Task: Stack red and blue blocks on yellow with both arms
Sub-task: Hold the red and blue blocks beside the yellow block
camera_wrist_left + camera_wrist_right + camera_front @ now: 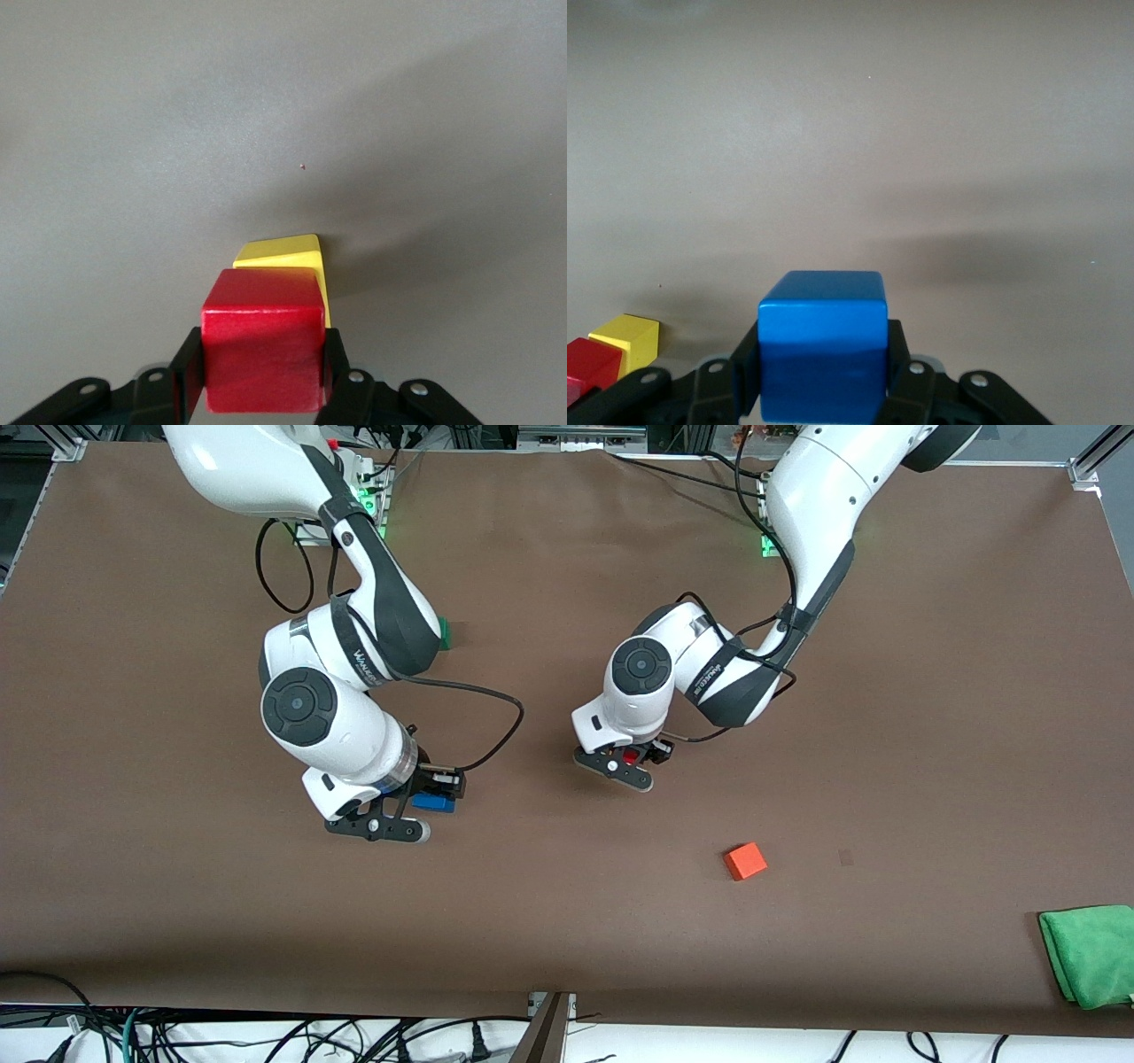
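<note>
Both jaws grip blocks: red block (pixel 262 341) over yellow cube (pixel 292 258), blue block (pixel 822 345).

Glossy white arms (pixel 328 726), black joint bands, trailing black cables (pixel 496 726), black tool (pixel 381 828) with silver screws.

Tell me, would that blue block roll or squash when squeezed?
Probably neither. The blue block has flat faces and sharp edges, so it shouldn't roll. It keeps its shape in the right tool, so it's likely stiff. Its smooth faces might slip.
</note>
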You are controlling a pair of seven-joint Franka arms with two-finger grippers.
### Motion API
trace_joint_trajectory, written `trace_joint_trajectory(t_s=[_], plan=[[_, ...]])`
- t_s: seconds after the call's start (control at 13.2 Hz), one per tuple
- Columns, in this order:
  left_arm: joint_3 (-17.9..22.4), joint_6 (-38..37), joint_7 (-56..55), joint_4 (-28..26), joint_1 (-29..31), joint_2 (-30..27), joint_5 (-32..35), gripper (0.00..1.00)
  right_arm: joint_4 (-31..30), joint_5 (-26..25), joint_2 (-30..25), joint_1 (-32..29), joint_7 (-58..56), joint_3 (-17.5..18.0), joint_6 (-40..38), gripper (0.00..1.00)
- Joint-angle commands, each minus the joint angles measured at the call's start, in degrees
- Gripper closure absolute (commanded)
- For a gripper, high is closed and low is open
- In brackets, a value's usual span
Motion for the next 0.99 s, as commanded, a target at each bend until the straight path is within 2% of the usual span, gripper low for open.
trace_joint_trajectory(t_s=[0.0,0.91], plan=[[0.61,-0.81,-0.78,2.06,-0.96,0.79,1.13,0.99,1.91,0.77,0.84,0.60,1.26,0.19,-0.40,0.67],[0.61,-0.81,-2.10,2.32,-0.96,1.41,0.69,0.98,1.91,0.60,0.84,1.83,3.89,0.10,-0.40,0.67]])
